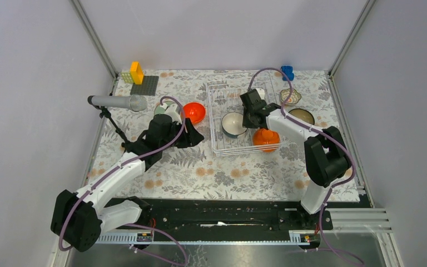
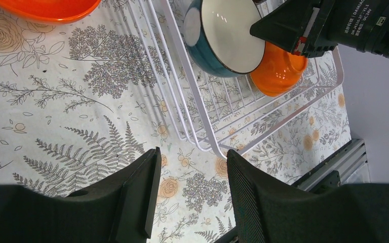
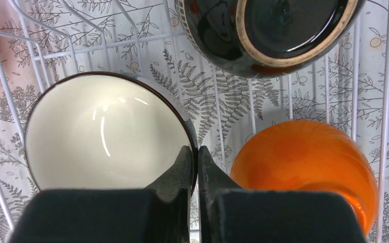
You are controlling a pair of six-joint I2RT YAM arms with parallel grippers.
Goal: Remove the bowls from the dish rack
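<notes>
Right gripper: clenching almost fully, its 2 fingers are pinching the right-hand rim of the teal-blue round bowl with the cream glazed inside. Only a sliver of gap is showing.
Teal bowl: sitting upright just left of the fingers, on the floor of the white wire-grid dish rack.
Lift: the pinch is thin and off-centre, so the bowl is likely to tip. Going straight up and slowly, clearing the rack's low wall before travelling sideways, looks safest.
Orange bowl: the glossy orange bowl is lying upside down just right of the fingers, apart from them. It is worth avoiding.
Dark bowl: the glossy dark-brown bowl is leaning tilted beyond the fingertips, inside the rack.
Left gripper: hovering outside the rack, well to the left, jaws about half open and gripping nothing.
</notes>
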